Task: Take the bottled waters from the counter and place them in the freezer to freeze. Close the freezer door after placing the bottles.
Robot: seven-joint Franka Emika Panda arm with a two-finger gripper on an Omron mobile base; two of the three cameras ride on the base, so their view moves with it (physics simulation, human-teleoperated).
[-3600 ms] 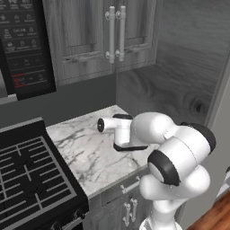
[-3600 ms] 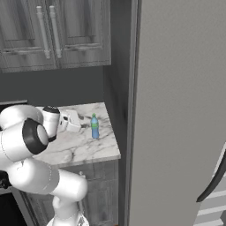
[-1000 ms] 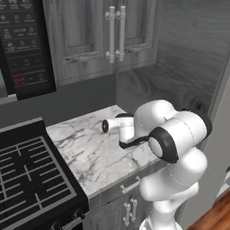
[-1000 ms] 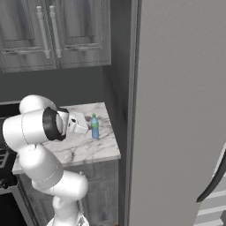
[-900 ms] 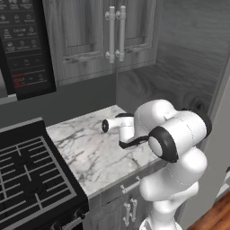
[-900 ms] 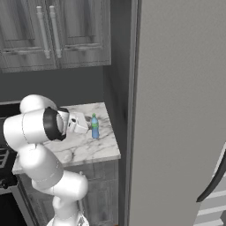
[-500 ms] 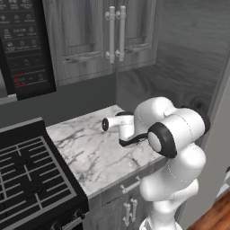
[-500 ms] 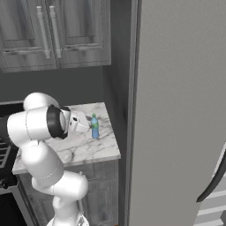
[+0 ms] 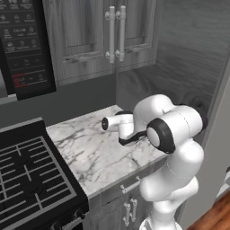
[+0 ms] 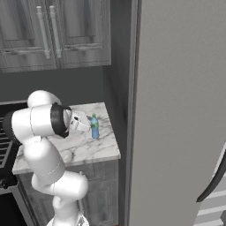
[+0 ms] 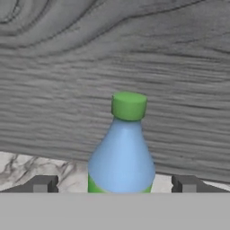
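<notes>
- Two dark fingertips sit low in the hand view, spread wide — the gripper grasps nothing.
- Between them, at lower centre, stands a green-capped bottle, upright, before a grey wood-grain wall.
- Centre-left in the right base view, the bottle rests on the marble counter — just beside the hand.
- At right rises the light-grey freezer.

Bottle stands upright on the counter, far right portion. Arm's hand sits just left of it. Freezer door fills the right side.
</notes>
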